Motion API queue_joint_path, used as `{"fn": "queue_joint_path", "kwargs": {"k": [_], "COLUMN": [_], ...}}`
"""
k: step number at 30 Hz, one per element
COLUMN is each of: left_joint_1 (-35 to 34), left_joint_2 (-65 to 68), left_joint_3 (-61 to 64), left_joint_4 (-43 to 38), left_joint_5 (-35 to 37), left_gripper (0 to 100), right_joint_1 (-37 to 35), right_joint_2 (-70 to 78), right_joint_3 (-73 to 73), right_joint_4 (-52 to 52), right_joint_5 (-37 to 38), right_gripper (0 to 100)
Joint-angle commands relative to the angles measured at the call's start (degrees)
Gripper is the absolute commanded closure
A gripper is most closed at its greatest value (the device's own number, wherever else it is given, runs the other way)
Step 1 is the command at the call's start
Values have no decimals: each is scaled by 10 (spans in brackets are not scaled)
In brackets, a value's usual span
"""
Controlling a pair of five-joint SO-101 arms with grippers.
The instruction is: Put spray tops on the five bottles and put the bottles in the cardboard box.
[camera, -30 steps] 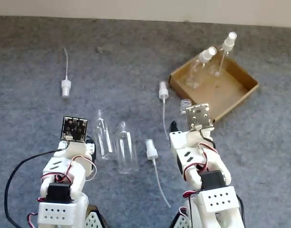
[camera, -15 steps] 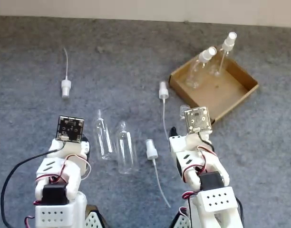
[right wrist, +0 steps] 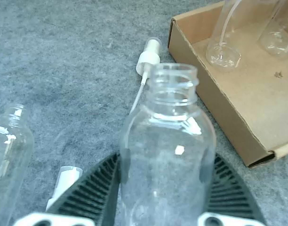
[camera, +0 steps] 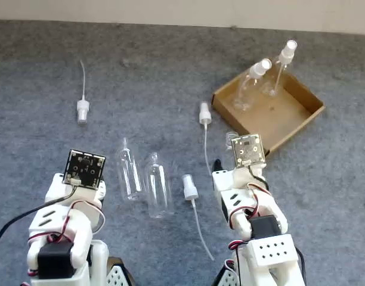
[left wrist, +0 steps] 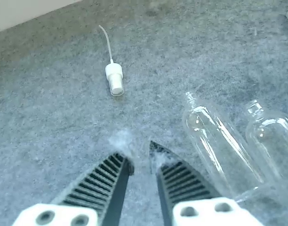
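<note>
My right gripper is shut on an upright clear bottle with an open neck and no top, held beside the cardboard box. Its neck shows just past the right arm. Two capped bottles stand in the box. On the carpet between the arms lie two more bare bottles. My left gripper hangs over bare carpet near them, slightly open and holding nothing. Three loose spray tops lie about: one far left, one by the box, one near the right arm.
Grey carpet covers the table up to a pale wall at the back. The long dip tubes of the spray tops trail across the carpet. A black cable runs by the left arm.
The left arm has drawn back toward the near left, away from the lying bottles. The right arm and its bottle have barely shifted.
</note>
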State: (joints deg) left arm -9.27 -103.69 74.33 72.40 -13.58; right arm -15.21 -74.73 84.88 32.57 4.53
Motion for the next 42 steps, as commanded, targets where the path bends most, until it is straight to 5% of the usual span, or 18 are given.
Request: {"fn": "queue_joint_path", "kwargs": {"k": [1, 31, 38, 42], "left_joint_1": [-5, -6, -74, -99], "left_joint_2": [7, 720, 874, 969], "left_joint_3": [-65, -477, -565, -611], "left_joint_4": [36, 4, -86, -114], "left_joint_5": [-5, -4, -3, -2], "left_gripper": [993, 989, 986, 898], "right_joint_1": [3, 3, 2, 2], "right_joint_2": [-10, -10, -10, -10], "right_joint_3": [-5, -5, -5, -5], "right_joint_4": [-14, -14, -14, -14], "right_joint_5": [-4, -2, -2, -2], "right_gripper": [807, 807, 807, 807]}}
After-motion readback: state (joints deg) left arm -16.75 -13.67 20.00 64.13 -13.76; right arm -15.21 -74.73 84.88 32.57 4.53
